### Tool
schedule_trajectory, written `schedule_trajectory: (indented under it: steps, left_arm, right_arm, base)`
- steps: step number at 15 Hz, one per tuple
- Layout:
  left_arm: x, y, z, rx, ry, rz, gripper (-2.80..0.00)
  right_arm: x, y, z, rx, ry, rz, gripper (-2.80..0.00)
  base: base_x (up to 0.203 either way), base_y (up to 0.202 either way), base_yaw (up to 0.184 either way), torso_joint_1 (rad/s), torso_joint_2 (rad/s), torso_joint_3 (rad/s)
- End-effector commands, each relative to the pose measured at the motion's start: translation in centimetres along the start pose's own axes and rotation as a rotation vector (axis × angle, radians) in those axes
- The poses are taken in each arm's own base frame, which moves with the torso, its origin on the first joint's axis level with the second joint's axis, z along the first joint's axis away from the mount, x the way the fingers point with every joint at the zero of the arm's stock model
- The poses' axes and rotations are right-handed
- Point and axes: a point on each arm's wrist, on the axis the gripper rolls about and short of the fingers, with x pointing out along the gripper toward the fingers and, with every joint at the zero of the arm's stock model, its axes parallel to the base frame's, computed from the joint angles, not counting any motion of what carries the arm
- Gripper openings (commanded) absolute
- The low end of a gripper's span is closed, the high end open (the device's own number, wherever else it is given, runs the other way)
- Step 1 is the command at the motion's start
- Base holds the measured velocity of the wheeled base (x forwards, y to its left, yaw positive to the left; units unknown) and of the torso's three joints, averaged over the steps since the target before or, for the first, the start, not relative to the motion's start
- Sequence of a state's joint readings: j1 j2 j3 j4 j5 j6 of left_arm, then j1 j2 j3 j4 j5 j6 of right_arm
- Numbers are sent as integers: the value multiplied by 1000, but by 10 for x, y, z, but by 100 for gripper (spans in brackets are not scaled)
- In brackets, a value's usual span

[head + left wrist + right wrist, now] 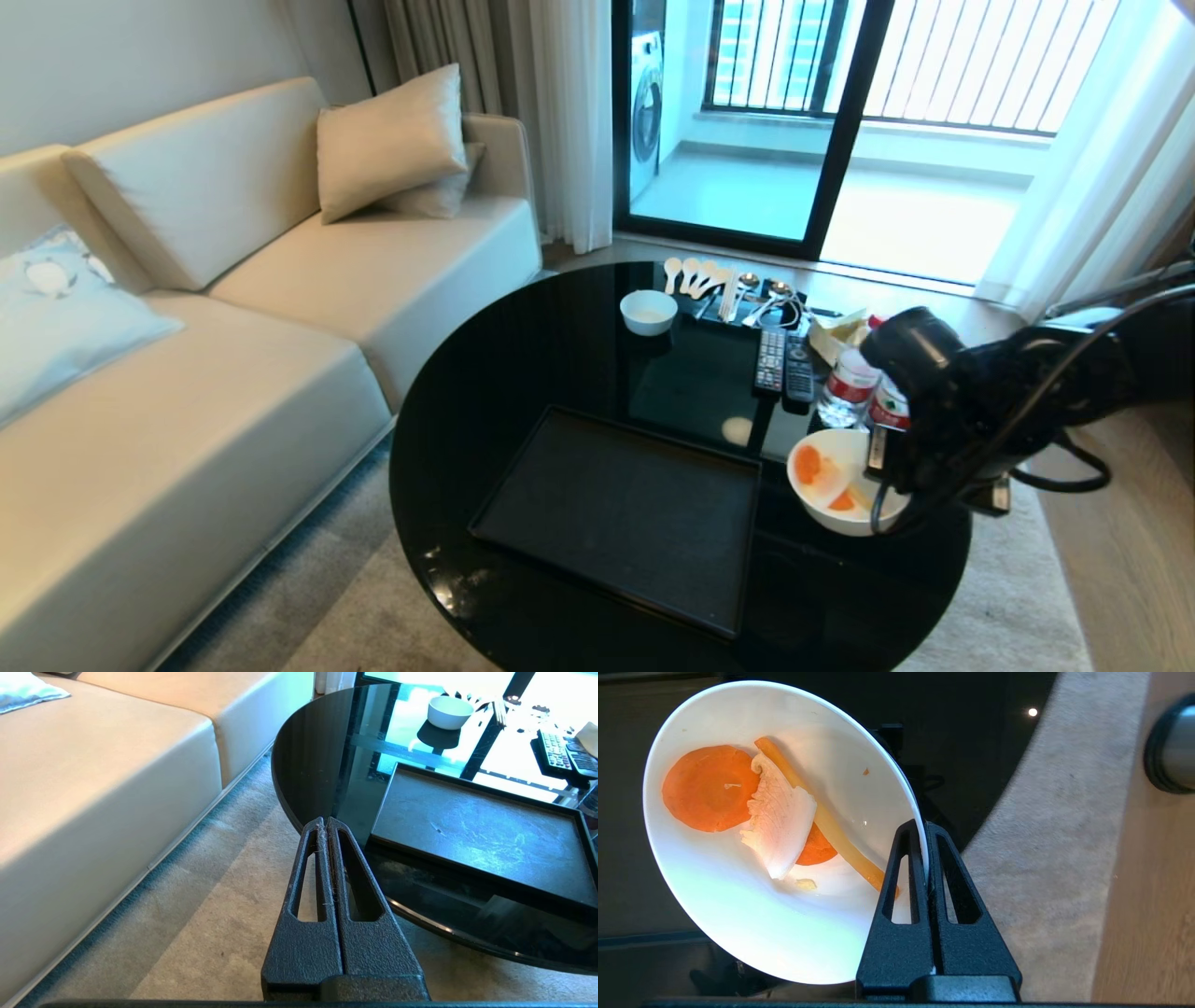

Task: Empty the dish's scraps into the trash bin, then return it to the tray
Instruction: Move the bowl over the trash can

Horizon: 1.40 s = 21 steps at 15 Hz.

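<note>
Right claw (926, 830) clamped on the rim of the dish (738, 914), one finger inside, one outside. Dish sits just right of the tray (616, 523), at the bench (560, 317) right edge; scraps (738, 798) in it. Part of the trash bin (1174, 751) shows over the floor beyond. Left claw (325, 823) pinched closed, holding nothing, off the bench's near-left edge.

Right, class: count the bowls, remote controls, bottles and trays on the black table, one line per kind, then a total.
Bowls: 2, the dish and a smaller bowl
Remote controls: 2
Bottles: 2
Trays: 1
Total: 7
</note>
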State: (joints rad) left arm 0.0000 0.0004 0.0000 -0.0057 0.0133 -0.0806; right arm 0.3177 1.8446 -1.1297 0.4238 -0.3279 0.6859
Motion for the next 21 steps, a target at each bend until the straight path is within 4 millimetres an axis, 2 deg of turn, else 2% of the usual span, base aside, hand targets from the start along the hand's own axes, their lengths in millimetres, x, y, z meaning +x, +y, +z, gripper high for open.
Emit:
schedule_trajectory:
  steps: [1,5,9,14,21]
  left_arm:
    - [0,0,0,-1,-1,0,-280]
    - [0,0,0,-1,-1,0,-280]
    - [0,0,0,-1,-1,0,-280]
    - [0,0,0,-1,-1,0,-280]
    - [0,0,0,-1,-1,0,-280]
  right_arm:
    - [-34,-45,-9,58,-41,0,-280]
    - [-56,-89,-42,91,-31,26,-280]
    - [-73,-113,-72,105,-39,88,-280]
    - [-80,-141,-116,42,-32,135,-280]
    - [-92,-147,-137,-59,-62,228,-280]
  base:
    - [0,0,0,0,0,0]
    - [0,0,0,0,0,0]
    - [0,0,0,0,0,0]
    - [0,0,0,0,0,0]
    - [0,0,0,0,0,0]
